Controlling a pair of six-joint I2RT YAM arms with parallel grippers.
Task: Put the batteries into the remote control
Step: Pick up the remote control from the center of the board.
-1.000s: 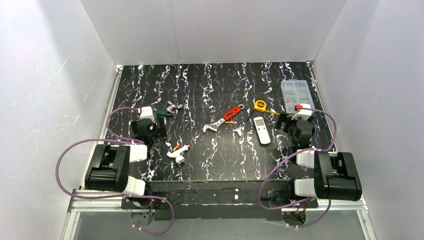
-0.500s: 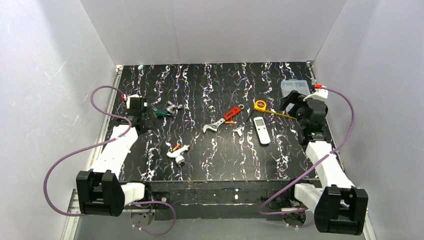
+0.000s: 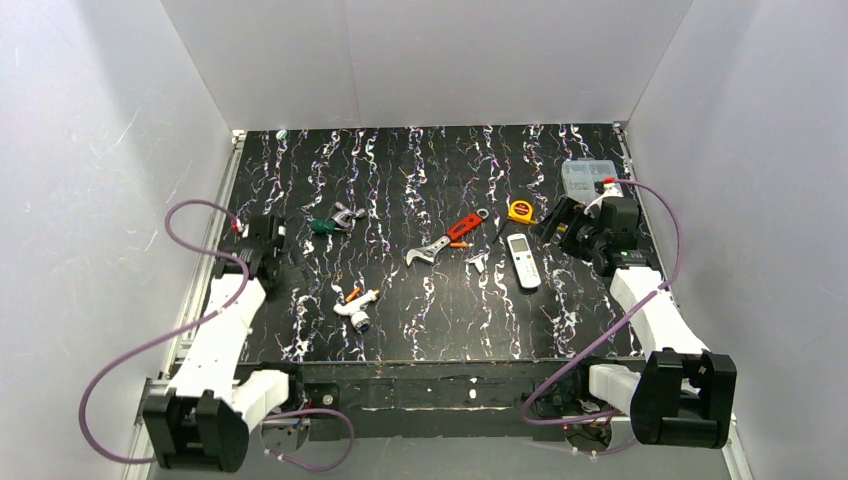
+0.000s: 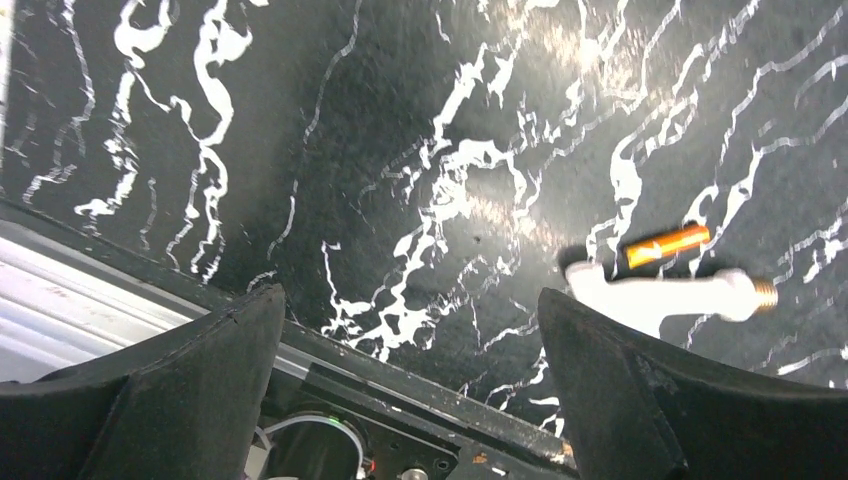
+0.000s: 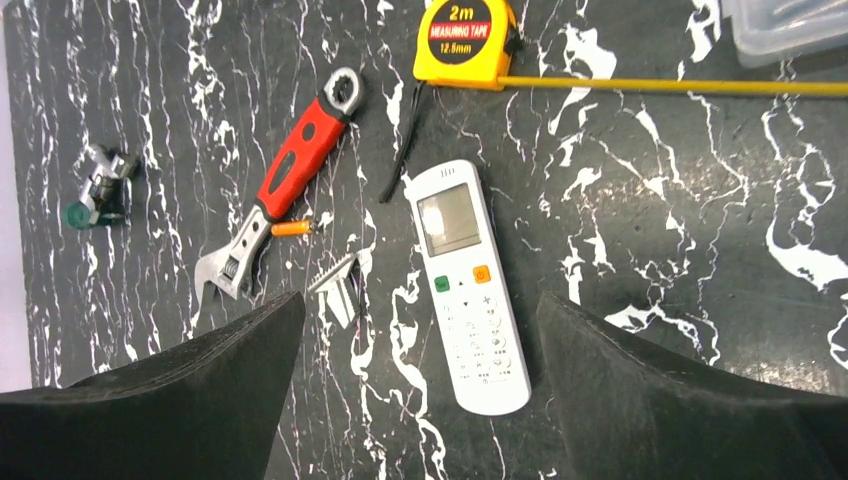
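The white remote control [image 3: 523, 260] lies face up right of the table's middle, its display and buttons showing [image 5: 468, 285]. One orange battery [image 3: 459, 245] [image 5: 292, 228] lies by the red-handled wrench [image 5: 290, 175]. Another battery [image 3: 352, 294] [image 4: 667, 245] rests against a white tube tool [image 4: 665, 293]. My right gripper [image 3: 566, 228] [image 5: 420, 300] hovers open just right of the remote, holding nothing. At the table's left side my left gripper [image 3: 265, 250] [image 4: 410, 298] is open and empty, with the battery and tube off to its right.
A small white cover piece [image 5: 338, 285] lies left of the remote. A yellow tape measure [image 5: 467, 42] with its blade pulled out sits beyond it, and a clear parts box [image 3: 590, 178] at the back right. A green-tipped metal part [image 3: 333, 222] lies at the left.
Both arms have unfolded from near their bases. The left gripper swung out to the table's left side; the right rose towards the box, then moved left towards the remote. The objects stayed put.
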